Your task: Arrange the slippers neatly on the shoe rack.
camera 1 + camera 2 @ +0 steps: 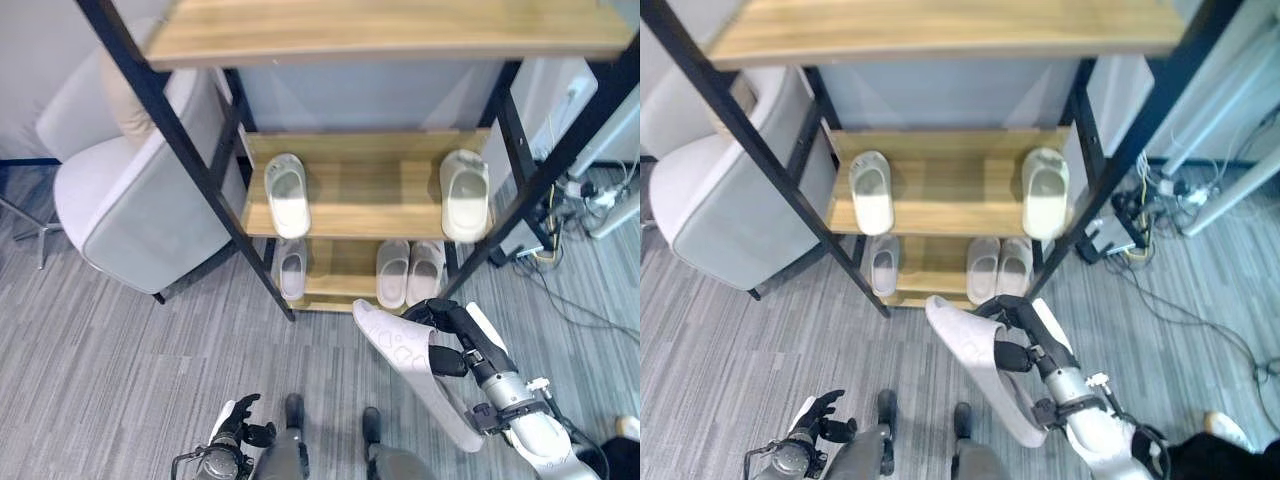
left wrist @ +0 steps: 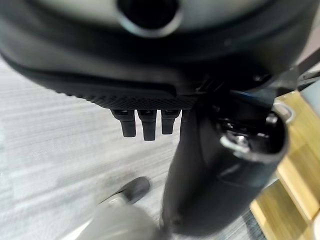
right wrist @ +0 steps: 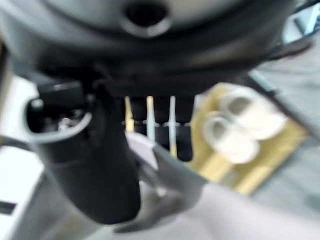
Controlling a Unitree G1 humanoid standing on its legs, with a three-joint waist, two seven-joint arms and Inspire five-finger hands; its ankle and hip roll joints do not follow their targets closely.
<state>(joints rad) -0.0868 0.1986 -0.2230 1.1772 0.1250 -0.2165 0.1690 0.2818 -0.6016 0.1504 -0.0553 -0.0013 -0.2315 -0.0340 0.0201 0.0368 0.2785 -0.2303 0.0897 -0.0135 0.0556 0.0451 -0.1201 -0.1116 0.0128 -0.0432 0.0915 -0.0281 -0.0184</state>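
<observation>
- Grey carpet fronts the shoe rack (image 1: 340, 190); its bottom shelf holds a pair and a lone slipper (image 1: 291, 268) — the gap beside it lies at eleven o'clock from the right hand (image 1: 462, 340).
- That hand grasps the held slipper (image 1: 410, 362), long axis running eleven-to-five.
- Left hand (image 1: 236, 424) hangs low at seven o'clock, its fingers spread wide and empty.

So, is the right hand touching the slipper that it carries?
Touching. In the left eye view the right hand has its fingers and thumb curled round the pale slipper.
</observation>
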